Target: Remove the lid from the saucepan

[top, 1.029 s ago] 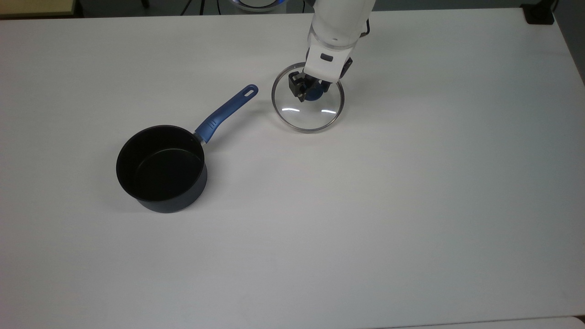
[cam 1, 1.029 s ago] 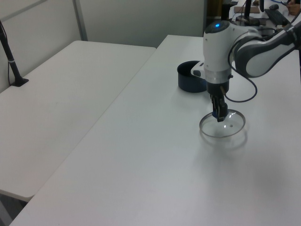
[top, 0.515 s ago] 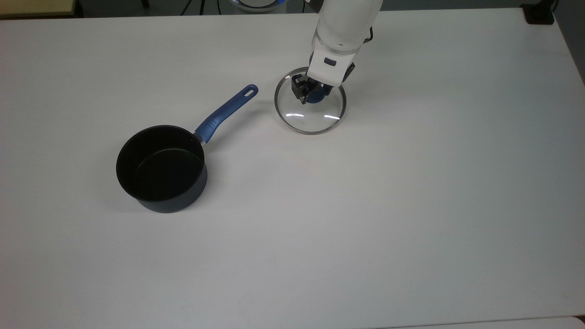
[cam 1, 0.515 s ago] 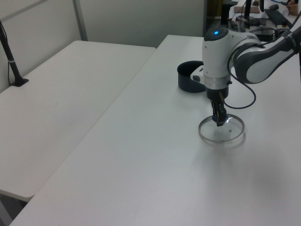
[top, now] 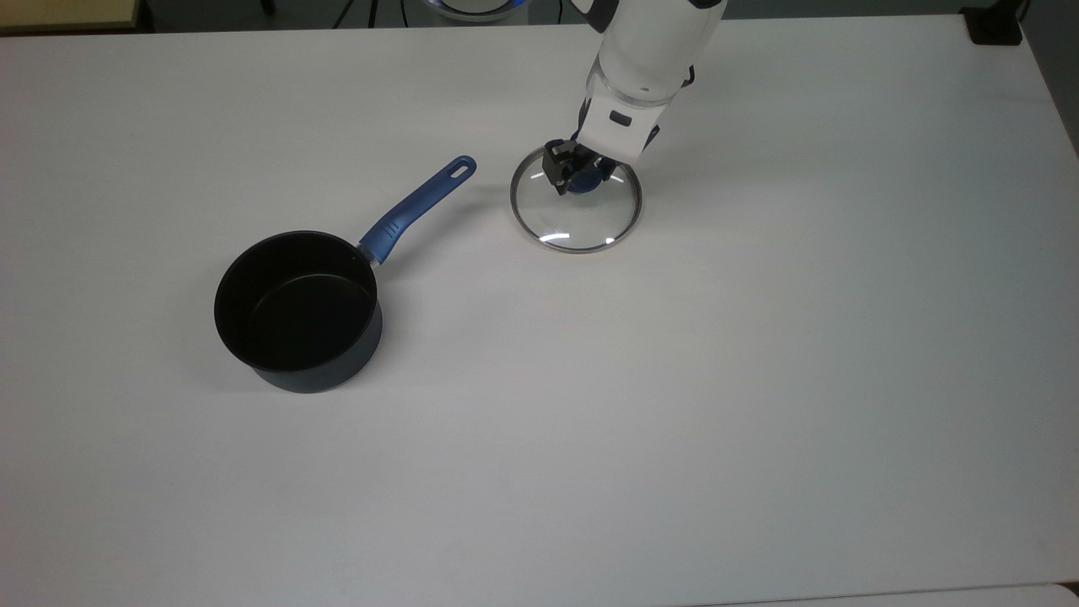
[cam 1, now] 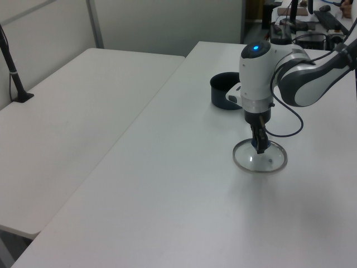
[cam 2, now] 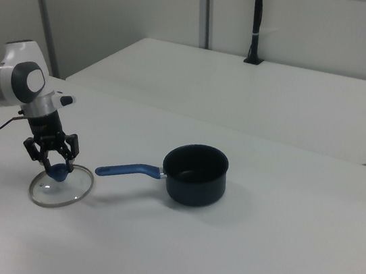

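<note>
Resting on white table [top: 674,405] — lid [top: 577,221], saucepan [top: 297,314] apart, grey partition walls [cam 2: 307,32].

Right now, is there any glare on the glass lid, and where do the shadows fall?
Top view: two small bright glints sit on the lid near its lower rim, and the saucepan casts a faint shadow on the table. Left view: one pale glint shows on the glass beneath the tool. Right view: a soft shadow lies under the saucepan's handle.
</note>
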Robot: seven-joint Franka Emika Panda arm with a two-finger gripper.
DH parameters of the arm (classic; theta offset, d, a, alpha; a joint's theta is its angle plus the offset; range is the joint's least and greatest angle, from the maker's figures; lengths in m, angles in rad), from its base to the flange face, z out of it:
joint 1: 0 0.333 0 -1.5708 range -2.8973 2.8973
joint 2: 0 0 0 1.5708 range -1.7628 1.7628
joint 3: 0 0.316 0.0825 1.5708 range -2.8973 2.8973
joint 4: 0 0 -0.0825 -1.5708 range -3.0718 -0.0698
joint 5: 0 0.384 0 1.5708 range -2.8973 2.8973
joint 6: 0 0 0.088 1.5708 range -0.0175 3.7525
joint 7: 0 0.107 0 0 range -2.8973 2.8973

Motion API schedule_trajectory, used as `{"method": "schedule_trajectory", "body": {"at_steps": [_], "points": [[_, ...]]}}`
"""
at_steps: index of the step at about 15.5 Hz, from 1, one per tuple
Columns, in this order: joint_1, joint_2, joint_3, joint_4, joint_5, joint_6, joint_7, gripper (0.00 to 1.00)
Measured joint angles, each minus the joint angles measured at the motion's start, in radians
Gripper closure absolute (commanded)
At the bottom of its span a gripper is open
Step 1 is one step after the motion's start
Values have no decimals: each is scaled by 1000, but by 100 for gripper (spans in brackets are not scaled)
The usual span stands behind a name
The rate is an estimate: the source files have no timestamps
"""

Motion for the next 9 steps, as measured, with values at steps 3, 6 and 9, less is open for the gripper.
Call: {"method": "schedule_trajectory", "body": {"at_steps": [3, 6, 9], "points": [[-4, 8, 0, 3, 0, 7, 7, 0], [-7, 7, 0, 27, 1, -11, 15, 0], [-26, -10, -1, 90, 40, -101, 19, 0]]}}
